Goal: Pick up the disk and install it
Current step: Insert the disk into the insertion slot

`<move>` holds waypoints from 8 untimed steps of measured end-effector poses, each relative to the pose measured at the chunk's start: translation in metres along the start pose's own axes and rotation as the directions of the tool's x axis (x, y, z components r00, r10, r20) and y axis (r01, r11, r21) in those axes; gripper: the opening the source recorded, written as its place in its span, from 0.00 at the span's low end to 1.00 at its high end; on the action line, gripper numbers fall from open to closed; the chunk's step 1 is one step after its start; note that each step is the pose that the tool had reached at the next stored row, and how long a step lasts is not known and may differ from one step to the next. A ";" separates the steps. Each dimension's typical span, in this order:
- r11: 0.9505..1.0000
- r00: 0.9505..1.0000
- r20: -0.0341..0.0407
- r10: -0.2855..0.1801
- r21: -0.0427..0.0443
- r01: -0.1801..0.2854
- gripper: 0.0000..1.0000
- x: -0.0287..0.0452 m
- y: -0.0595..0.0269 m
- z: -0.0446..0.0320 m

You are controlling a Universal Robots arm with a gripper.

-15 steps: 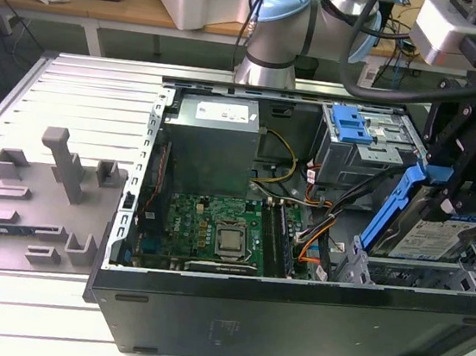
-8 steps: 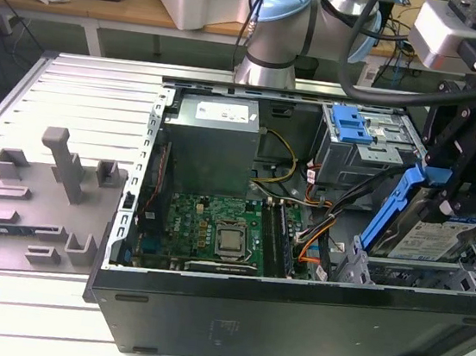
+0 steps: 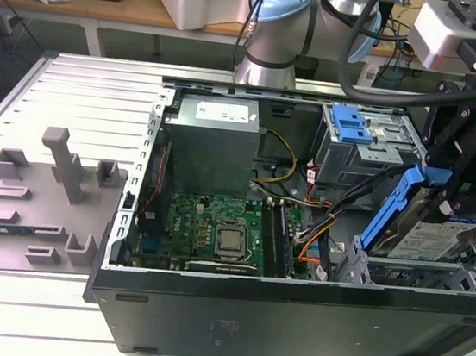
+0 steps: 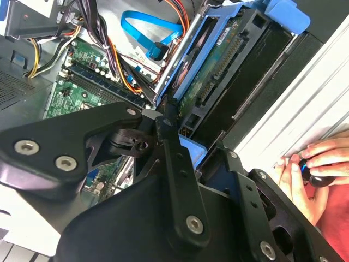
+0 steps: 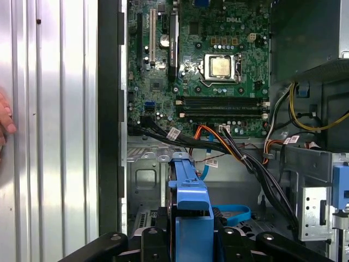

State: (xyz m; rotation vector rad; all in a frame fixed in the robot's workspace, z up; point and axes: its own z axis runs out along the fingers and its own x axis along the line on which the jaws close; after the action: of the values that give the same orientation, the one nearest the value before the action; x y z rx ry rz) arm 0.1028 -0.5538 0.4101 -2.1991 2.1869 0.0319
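Note:
The disk is a silver drive with a white-and-blue label in a blue carrier bracket. It hangs tilted above the grey metal bay at the exterior view's right end of the open computer case. My gripper is shut on its upper end. In the second wrist view the disk shows its green circuit side and connector beyond the black finger links. In the first wrist view the blue bracket sits between my fingers, over the bay floor.
A grey power supply, a blue-handled drive cage, the motherboard and cable bundles fill the case. A grey fixture block lies on the slatted table at the exterior view's left. A person's hand rests beside the case.

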 end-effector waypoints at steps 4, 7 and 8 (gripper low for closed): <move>1.000 1.000 0.000 0.000 0.000 0.000 0.36 0.0000 0.0000 0.0001; 1.000 1.000 0.000 0.000 0.000 0.000 0.44 0.0000 0.0000 0.0002; 1.000 1.000 0.000 0.000 0.000 0.000 0.50 0.0000 0.0000 0.0002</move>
State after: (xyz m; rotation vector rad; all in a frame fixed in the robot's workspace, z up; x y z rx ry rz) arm 0.1028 -0.5537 0.4098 -2.1991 2.1869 0.0320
